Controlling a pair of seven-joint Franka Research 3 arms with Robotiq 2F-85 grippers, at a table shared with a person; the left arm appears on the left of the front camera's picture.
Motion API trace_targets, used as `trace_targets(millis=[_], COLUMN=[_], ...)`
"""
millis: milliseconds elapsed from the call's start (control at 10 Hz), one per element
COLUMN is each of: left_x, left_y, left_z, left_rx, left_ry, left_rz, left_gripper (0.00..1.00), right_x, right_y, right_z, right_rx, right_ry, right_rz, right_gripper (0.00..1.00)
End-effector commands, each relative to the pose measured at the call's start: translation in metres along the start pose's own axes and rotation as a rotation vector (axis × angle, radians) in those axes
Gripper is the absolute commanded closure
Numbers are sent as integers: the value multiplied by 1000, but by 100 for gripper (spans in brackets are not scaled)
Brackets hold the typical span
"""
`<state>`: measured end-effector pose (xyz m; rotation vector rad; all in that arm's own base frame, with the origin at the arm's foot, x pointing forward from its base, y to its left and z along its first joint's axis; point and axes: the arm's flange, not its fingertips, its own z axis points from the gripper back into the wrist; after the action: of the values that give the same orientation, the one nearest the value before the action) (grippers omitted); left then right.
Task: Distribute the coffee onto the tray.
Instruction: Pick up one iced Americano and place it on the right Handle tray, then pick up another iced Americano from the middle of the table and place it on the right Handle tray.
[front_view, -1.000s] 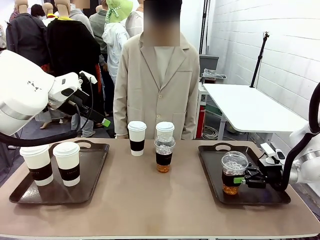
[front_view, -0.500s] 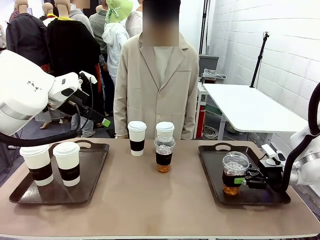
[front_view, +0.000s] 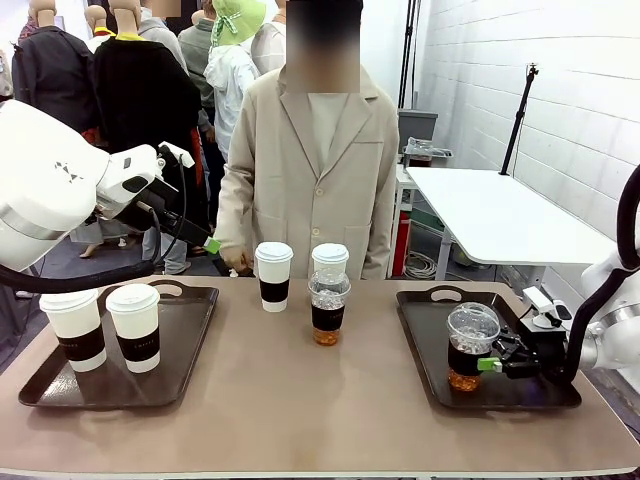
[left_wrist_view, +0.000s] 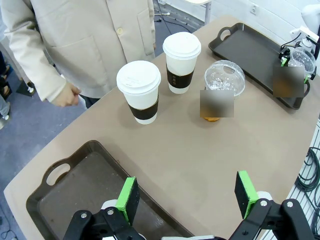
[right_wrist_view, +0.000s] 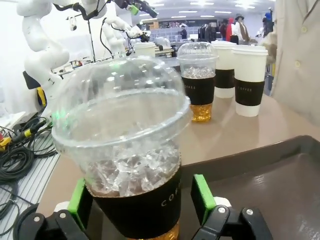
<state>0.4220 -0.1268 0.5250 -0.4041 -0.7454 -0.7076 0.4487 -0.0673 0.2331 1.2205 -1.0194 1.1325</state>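
- The right claw (right_wrist_view: 140, 200) is open, with one green pad on each side of the icy cup (right_wrist_view: 125, 150) of brown drink.
- One pad (right_wrist_view: 202, 197) has a thin gap between it and the cup's dark sleeve. The other pad sits right by the cup, and I cannot tell if it touches.
- The icy cup has a clear round lid. It stands up straight on the right tray (front_view: 420, 335), in the half nearer the robot.
- The left claw (left_wrist_view: 188, 196) is wide open and holds nothing. It hangs in the air over the far end of the left tray (front_view: 185, 335).
- The first paper cup (front_view: 75, 328) and the second paper cup (front_view: 135, 326) stand side by side on the left tray. Both have white lids and dark sleeves.
- Three more drinks stand on the bare tabletop (front_view: 300, 400) between the two trays.
- These are the third paper cup (front_view: 273, 276), the fourth paper cup (front_view: 330, 262) and the other icy cup (front_view: 328, 308).
- The other icy cup stands just in front of the fourth paper cup.
- A person in a pale coat stands at the far side. The person's hand (front_view: 232, 258) is near the third paper cup but not on it.
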Motion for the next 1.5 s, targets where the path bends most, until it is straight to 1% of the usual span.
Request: trace_targets(millis=[0, 600, 800, 900, 1400], left_x=[0, 0, 0, 0, 0], left_y=[2, 2, 2, 2, 2], left_z=[-1, -1, -1, -1, -1], left_rx=[-17, -17, -17, -17, -17], left_ry=[-8, -8, -8, -8, -8], left_rz=[13, 13, 13, 13, 13], left_gripper=[0, 0, 0, 0, 0], right_x=[9, 7, 7, 3, 3], right_y=[2, 29, 32, 21, 21], right_z=[8, 51, 54, 55, 55], right_rx=[-27, -108, -139, -119, -119], right_ry=[-18, -13, -17, -17, -17], right_rz=[-40, -62, -47, -48, -48], right_gripper=[0, 0, 0, 0, 0])
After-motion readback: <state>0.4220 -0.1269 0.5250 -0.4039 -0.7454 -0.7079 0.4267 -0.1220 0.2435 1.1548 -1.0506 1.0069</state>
